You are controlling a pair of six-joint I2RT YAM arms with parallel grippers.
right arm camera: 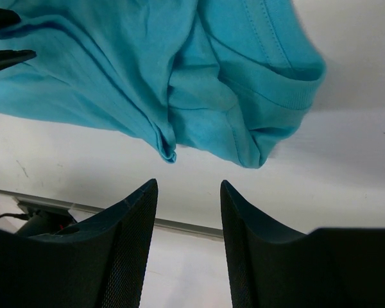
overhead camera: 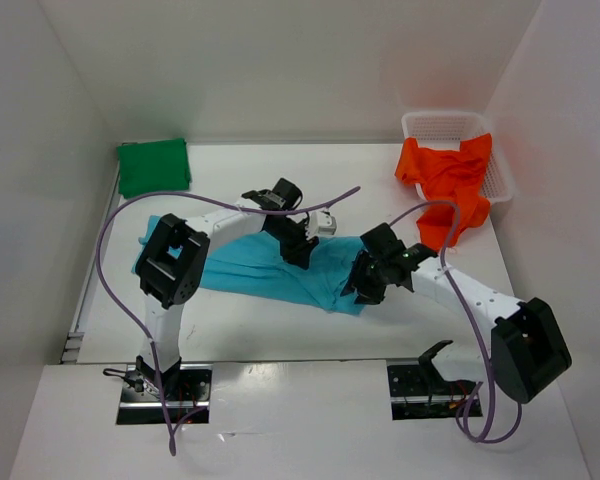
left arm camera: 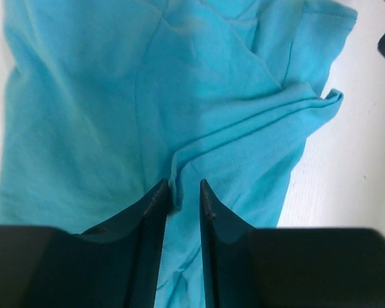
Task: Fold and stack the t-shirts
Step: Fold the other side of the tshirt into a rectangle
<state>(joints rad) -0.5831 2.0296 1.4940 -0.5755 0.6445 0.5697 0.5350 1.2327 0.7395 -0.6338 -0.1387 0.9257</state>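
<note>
The left gripper (left arm camera: 183,186) stands over the middle of the turquoise t-shirt (overhead camera: 260,268), its jaws only narrowly apart with a raised crease of cloth running in at their tips; whether they pinch it I cannot tell. The right gripper (right arm camera: 188,183) has its jaws well apart and empty, over bare table (overhead camera: 230,322) just off the shirt's 4 o'clock end. The table is white, walled in by white panels (overhead camera: 280,60), and purple cables (overhead camera: 108,250) loop off both arms. From above, the left arm hides part of the turquoise shirt's middle, and neither its neck nor its sleeves can be told for sure; the right wrist view shows a hemmed opening at one end. The shirt lies crumpled, its long axis running from 9 o'clock towards 4 o'clock. A green t-shirt (overhead camera: 153,166) lies folded flat at 10 o'clock. An orange-red t-shirt (overhead camera: 450,185) at 2 o'clock spills from a white basket (overhead camera: 430,122) onto the table.
</note>
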